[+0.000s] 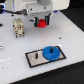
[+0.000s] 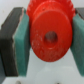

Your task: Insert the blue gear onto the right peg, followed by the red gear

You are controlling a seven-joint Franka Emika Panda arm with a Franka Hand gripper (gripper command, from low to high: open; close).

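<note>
Near the worktop's front edge, the blue gear (image 1: 50,52) lies flat on the grey plate (image 1: 36,56), apparently already on the right peg. Farther back, the hand (image 1: 42,22) is closed on the red gear (image 2: 49,34), pads on opposite hub sides. It looks light, stiff plastic; its hole faces the wrist camera.

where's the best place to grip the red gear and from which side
Across its smooth hub, from above. The red gear sits between the gripper pads, which press on opposite sides. That leaves the centre hole free to slide onto a peg.
</note>
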